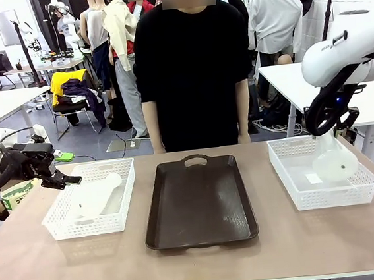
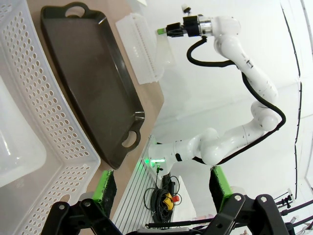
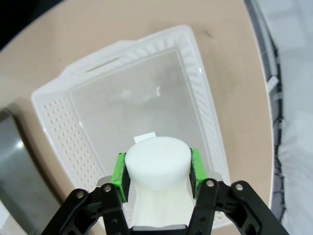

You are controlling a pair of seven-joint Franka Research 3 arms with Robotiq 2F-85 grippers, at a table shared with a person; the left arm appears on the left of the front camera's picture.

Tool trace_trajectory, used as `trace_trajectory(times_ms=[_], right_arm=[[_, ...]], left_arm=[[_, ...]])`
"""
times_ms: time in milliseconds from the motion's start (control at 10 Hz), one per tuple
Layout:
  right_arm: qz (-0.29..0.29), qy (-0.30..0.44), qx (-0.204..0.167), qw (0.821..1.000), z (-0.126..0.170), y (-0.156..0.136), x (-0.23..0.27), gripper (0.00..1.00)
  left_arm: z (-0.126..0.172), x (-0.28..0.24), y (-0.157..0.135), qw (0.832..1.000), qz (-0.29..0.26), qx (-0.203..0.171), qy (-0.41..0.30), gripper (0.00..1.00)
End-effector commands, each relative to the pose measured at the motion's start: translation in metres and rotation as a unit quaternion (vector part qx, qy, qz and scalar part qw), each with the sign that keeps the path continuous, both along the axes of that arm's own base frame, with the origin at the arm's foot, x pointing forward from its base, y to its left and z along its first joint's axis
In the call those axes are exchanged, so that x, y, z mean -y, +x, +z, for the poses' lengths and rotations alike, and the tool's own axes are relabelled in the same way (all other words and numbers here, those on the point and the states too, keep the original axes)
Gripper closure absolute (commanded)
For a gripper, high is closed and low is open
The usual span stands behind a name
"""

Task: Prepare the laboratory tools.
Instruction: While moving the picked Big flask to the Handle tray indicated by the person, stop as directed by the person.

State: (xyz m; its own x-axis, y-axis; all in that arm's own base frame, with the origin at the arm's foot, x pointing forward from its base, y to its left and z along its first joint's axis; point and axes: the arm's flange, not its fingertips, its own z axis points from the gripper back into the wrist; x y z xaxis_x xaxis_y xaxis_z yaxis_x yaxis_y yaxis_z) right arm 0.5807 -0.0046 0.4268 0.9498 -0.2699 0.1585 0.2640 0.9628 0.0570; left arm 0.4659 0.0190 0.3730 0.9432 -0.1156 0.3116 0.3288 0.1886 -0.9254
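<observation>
Right claw (image 3: 157,169) is clamped on the hanging flask (image 1: 335,162) above the right basket (image 1: 299,199), tray (image 1: 200,208) to its left; left claw (image 1: 63,179), apart, hovers beside the lying flask (image 1: 96,196).

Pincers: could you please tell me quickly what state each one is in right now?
Left pincer: open, holding nothing.
Right pincer: closed on the neck of a flask.

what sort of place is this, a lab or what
Probably a robotics lab: a white robot arm holding a flask at a mesh basket, a person standing across the table, more work tables behind.
</observation>
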Motion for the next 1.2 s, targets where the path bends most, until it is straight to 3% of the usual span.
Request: trace_trajectory(times_ms=[0, 300, 1100], right_arm=[[0.027, 0.018, -0.011, 0.999, 0.005, -0.011, 0.001, 1.00], [0.045, 0.005, -0.001, 0.999, 0.025, -0.018, -0.002, 1.00], [0.030, 0.006, -0.005, 1.000, 0.015, -0.010, -0.002, 1.00]], left_arm=[[0.002, -0.001, 0.000, 1.000, -0.001, 0.004, -0.004, 0.00], [0.002, -0.001, 0.000, 1.000, -0.001, 0.004, -0.004, 0.00], [0.002, -0.001, 0.000, 1.000, -0.001, 0.004, -0.004, 0.00]])
